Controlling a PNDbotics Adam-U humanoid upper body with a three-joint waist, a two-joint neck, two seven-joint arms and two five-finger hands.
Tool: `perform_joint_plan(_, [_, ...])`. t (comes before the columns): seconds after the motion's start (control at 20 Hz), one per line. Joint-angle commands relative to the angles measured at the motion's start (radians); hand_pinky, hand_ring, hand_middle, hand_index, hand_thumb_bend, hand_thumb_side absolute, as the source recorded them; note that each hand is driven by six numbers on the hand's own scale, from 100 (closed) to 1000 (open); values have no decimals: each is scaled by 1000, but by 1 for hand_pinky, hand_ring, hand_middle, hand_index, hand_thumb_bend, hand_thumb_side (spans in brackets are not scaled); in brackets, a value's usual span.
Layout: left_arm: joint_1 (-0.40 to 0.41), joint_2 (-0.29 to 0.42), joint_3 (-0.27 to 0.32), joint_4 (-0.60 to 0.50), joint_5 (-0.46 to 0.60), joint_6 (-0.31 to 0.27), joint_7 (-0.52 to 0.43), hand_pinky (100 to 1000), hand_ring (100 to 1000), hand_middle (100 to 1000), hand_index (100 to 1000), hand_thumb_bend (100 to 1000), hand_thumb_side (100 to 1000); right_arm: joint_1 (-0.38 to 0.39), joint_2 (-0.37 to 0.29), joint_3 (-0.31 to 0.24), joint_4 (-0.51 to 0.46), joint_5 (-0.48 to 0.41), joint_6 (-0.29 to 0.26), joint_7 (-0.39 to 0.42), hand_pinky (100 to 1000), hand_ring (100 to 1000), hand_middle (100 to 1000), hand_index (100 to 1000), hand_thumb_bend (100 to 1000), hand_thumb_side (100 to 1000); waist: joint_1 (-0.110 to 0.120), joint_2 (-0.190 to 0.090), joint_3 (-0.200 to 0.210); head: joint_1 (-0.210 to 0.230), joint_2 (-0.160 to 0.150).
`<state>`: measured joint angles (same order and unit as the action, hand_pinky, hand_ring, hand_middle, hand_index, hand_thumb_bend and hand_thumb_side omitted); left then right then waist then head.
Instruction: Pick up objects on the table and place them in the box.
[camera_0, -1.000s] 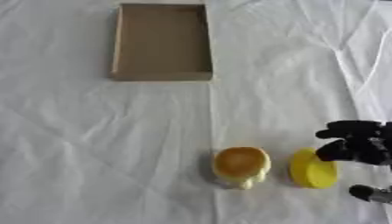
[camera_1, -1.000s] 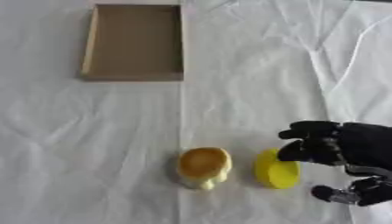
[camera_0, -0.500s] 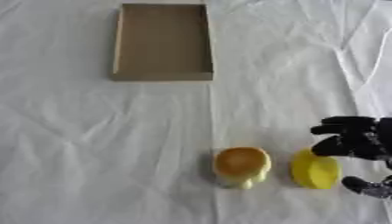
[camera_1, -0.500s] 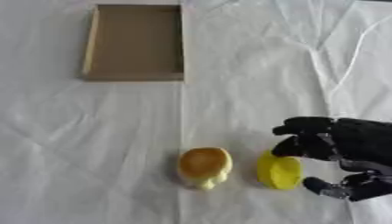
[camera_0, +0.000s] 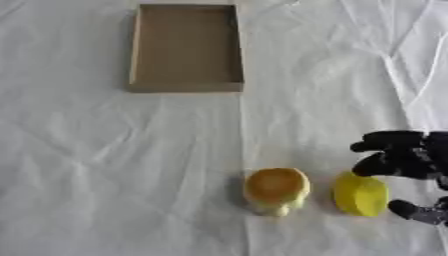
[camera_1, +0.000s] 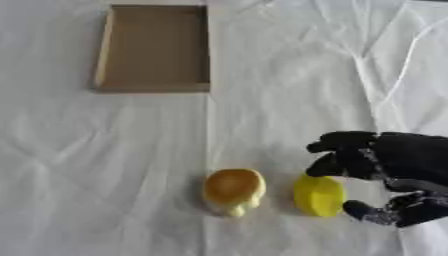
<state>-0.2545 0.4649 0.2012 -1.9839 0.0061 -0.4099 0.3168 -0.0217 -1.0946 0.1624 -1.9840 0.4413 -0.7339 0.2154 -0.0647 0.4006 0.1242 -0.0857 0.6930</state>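
A yellow lemon-shaped object (camera_1: 318, 195) lies on the white cloth near the front right. Left of it sits a round orange-topped, pale yellow object (camera_1: 233, 189). My right hand (camera_1: 385, 167) comes in from the right edge and hovers at the lemon: curled fingers (camera_1: 337, 150) arch over its upper right, and the thumb (camera_1: 372, 212) sits low at its right side. The fingers and thumb bracket the lemon but have not closed on it. The open cardboard box (camera_0: 185, 88) lies at the back left, nothing visible inside. My left hand shows in neither view.
A white wrinkled cloth (camera_0: 105, 170) covers the whole table. A thin white cable (camera_1: 394, 75) runs across it at the back right.
My right hand has moved slightly left toward the lemon, with the thumb coming in closer at its right side. The two objects and the box have not moved.
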Motion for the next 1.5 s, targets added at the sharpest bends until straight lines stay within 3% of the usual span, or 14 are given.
perform_joint_plan(0.05, [-4,13,4,-16,3,0,-5,869,879,821,866,107,630,1,-21,-3,-16,-13,2,36,1000,1000,837,1000,354,100,2,-15,1,-2,-6])
perform_joint_plan(0.55, [-4,6,2,-16,19,6,-15,871,881,823,867,100,638,-19,-19,13,-16,-56,24,93,1000,1000,830,1000,287,100,1,-14,7,-6,-4])
perform_joint_plan(1.2, [-6,-6,-3,-16,21,11,-25,872,883,824,867,100,648,-37,11,46,-16,-98,139,135,1000,1000,772,989,136,100,4,-8,15,-9,-12])
perform_joint_plan(1.5, [-6,-10,-5,-16,24,14,-29,873,884,825,867,100,653,-42,26,58,-16,-112,168,171,998,1000,769,986,147,100,5,-6,17,-9,-13])
